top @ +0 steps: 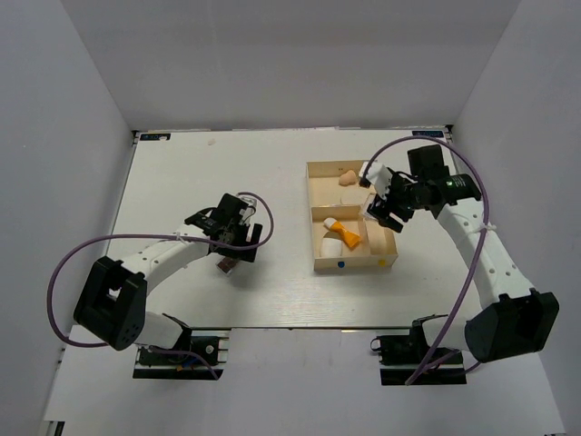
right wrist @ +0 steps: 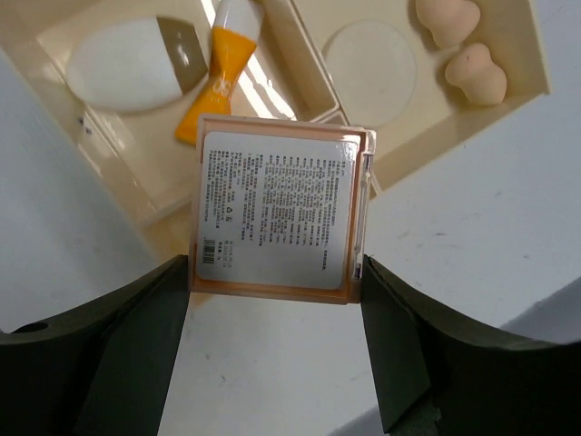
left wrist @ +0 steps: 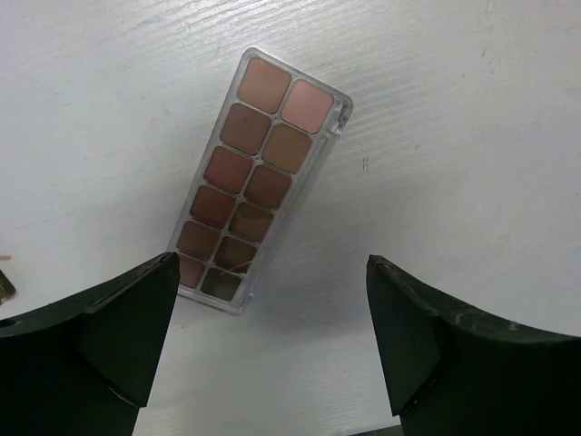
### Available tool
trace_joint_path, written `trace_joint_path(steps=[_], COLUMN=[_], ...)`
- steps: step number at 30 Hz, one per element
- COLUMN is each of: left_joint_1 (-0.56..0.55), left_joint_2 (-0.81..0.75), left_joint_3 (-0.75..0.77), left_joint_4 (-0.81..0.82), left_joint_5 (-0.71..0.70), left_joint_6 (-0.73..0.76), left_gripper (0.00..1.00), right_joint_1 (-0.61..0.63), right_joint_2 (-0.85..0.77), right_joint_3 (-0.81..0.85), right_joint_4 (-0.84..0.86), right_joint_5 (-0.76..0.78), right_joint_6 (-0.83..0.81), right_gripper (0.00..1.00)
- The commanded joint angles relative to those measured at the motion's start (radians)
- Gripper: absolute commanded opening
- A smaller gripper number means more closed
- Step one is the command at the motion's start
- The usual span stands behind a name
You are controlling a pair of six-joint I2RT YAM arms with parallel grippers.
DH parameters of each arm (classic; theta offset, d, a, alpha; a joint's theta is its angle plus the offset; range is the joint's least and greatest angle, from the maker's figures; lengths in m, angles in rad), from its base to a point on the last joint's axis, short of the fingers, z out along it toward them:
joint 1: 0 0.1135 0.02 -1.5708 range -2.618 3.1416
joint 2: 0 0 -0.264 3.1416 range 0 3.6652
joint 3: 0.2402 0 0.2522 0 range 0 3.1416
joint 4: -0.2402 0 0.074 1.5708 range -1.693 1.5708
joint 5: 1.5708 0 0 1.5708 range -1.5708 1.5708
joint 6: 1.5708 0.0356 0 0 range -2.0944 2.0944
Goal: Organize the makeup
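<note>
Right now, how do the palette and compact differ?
The long palette shows brown-pink pans; the square compact shows a printed label. The palette lies on the table under the open left gripper; the compact is clamped in the right gripper over the tray. Both are flat cases.

I see the tray (top: 354, 264) on the right half of the table (top: 182, 182). The palette (left wrist: 259, 182) lies flat on the table well to its left, under my left gripper (left wrist: 272, 263), its near end just beside one of the spread fingers. In the tray's near compartment the egg (right wrist: 118, 65) lies left of the tube (right wrist: 222, 73). The puff (right wrist: 370, 73) and two sponges (right wrist: 477, 77) share the far one. The compact (right wrist: 277, 209) is clamped in my right gripper (right wrist: 274, 263), above the tray's right edge.
</note>
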Motion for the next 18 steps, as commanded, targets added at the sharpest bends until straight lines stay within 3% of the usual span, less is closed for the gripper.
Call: trace_joint_path(steps=[1, 14, 18], left_joint_1=[0.003, 0.003, 0.003], left_joint_2=[-0.005, -0.040, -0.043], left_joint_3=[0.027, 0.029, 0.021], left_joint_4=[0.010, 0.011, 0.011], left_joint_5=[0.017, 0.038, 0.032], left_joint_6=[0.071, 0.050, 0.033], left_gripper=[0.94, 0.95, 0.96], right_joint_1=[-0.022, -0.051, -0.042], right_joint_2=[-0.010, 0.341, 0.393], right_joint_3=[-0.037, 0.277, 0.293], right_joint_4=[-0.091, -0.289, -0.323], right_joint_5=[0.041, 0.217, 0.275], right_joint_6=[-0.208, -0.548, -0.640], right_gripper=[0.00, 0.00, 0.02])
